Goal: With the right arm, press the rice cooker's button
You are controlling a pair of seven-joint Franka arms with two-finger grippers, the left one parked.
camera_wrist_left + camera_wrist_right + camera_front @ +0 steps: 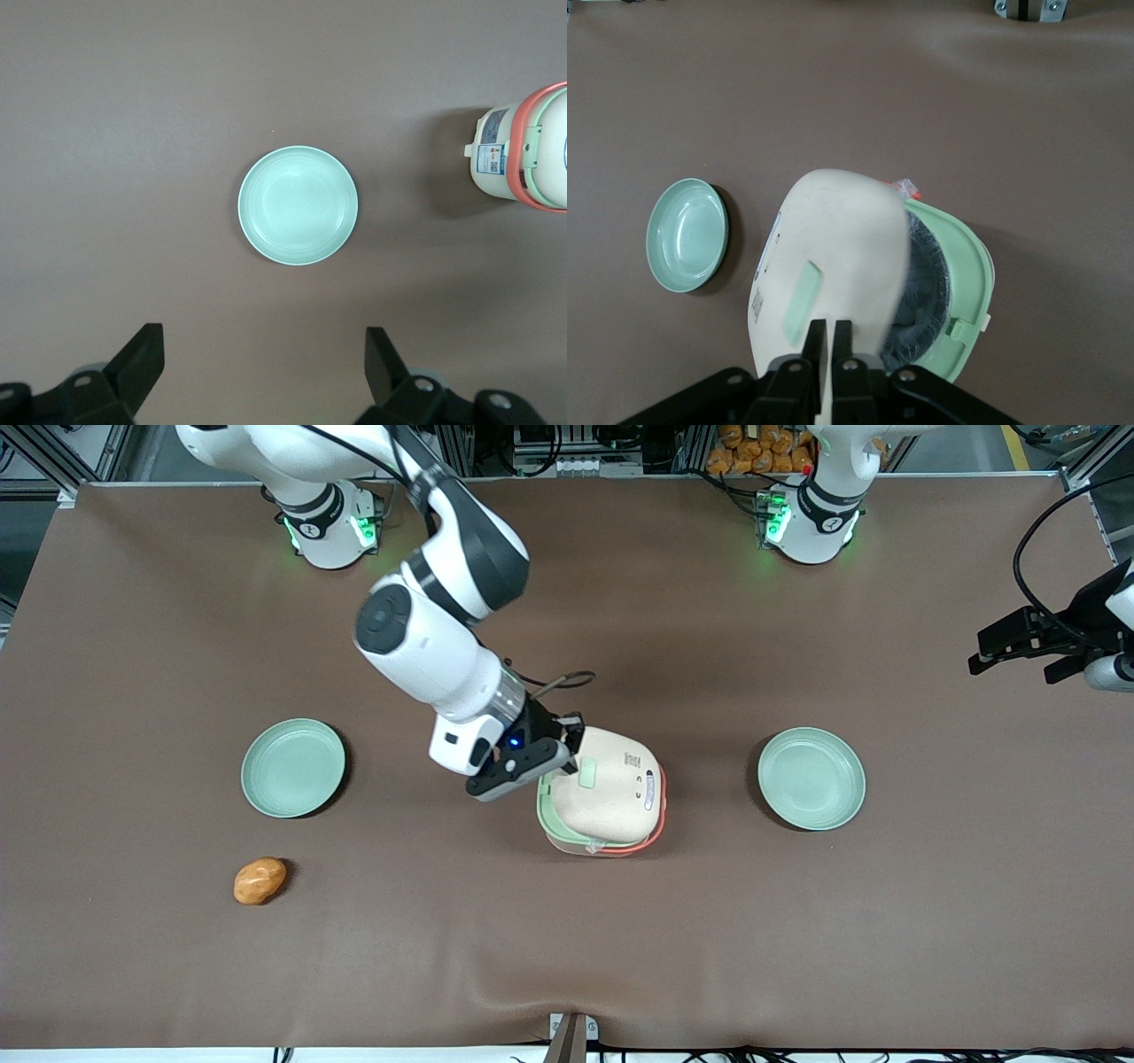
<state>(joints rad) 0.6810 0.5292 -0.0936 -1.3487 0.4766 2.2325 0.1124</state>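
Observation:
The rice cooker (620, 802) stands mid-table between two plates; its side also shows in the left wrist view (518, 150). Its cream lid (842, 239) is tilted up, baring the grey inner pot (921, 283) and the pale green body rim (961, 266). The mint-green button (589, 771) sits on the lid. The right arm (425, 638) reaches down to the cooker from the table's back. Its gripper (570, 742) is shut with nothing between its fingers. In the right wrist view the gripper (830, 326) hangs just over the lid, its tips beside the button (800, 299).
Two round mint-green plates lie level with the cooker, one (293, 768) toward the working arm's end and one (811, 778) (299, 205) toward the parked arm's. An orange-brown lump (260, 880) lies nearer the front camera than the first plate. Brown cloth covers the table (567, 939).

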